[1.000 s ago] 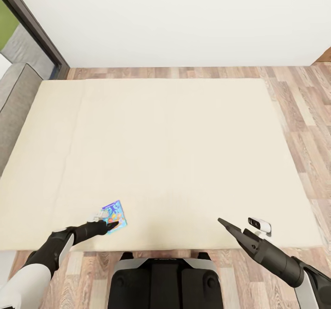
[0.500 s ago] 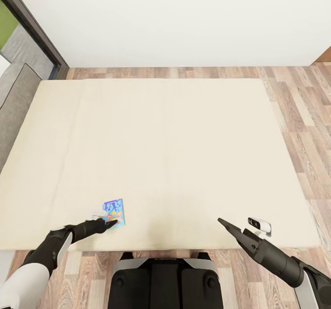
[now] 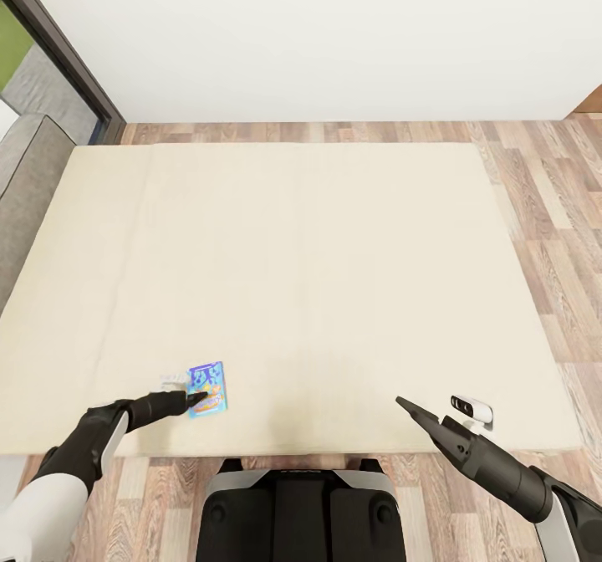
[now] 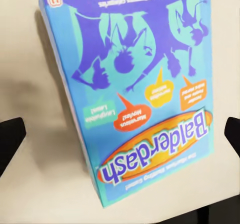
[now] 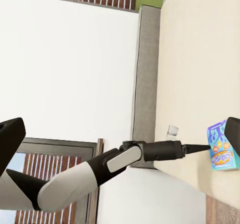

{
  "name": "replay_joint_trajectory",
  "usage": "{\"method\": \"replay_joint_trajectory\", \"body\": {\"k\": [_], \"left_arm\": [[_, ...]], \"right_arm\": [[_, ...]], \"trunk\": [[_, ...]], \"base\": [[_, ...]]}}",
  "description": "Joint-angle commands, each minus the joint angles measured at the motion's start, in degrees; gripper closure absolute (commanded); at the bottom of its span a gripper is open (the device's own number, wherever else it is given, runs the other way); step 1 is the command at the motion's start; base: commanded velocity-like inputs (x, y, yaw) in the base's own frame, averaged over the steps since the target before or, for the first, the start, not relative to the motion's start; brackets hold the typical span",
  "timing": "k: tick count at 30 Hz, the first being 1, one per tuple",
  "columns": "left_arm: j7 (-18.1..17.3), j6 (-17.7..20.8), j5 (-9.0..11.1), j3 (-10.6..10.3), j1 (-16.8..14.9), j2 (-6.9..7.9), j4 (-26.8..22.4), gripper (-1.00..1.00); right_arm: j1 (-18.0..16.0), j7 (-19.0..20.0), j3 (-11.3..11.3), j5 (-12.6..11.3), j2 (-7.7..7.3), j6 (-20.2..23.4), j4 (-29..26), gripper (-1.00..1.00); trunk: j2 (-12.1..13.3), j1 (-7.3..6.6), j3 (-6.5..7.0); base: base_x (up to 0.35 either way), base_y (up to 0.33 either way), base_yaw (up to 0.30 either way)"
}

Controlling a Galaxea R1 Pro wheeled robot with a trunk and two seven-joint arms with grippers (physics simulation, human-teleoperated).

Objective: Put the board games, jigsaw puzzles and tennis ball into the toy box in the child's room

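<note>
The left arm reaches low over the bed [image 3: 318,236], open fingers [image 3: 197,397] flanking the blue game [image 3: 206,388]. The right arm hovers, fingers [image 3: 403,403] open

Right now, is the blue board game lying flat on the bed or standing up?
Lying flat: the blue board game shows its printed face upward on the bed, the left gripper open at its edge.

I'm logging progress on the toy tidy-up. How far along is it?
Nothing visible here looks finished. In hand: the left gripper is open at the blue board game, which lies flat on the bed, ungripped. The right gripper hangs open and empty. Left: grasping this game and carrying it to the toy box.
</note>
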Motion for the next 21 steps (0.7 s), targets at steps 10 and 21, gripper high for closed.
{"method": "replay_joint_trajectory", "body": {"k": [10, 21], "left_arm": [[2.5, 1.9, -0.5, 0.5, -1.7, -0.14, -1.1, -1.0], [7.3, 2.0, -0.3, 0.6, -4.5, -0.63, -1.1, -1.0]], "right_arm": [[0.0, 0.1, 0.0, -0.2, -0.02, 0.4, 0.0, -1.0], [0.0, 0.1, -0.1, -0.2, 0.07, 0.4, 0.0, -1.0]], "trunk": [[-0.1, 0.03, -0.06], [-0.1, 0.03, -0.06]], "base": [[0.0, 0.0, 0.0], [0.0, 0.0, 0.0]]}}
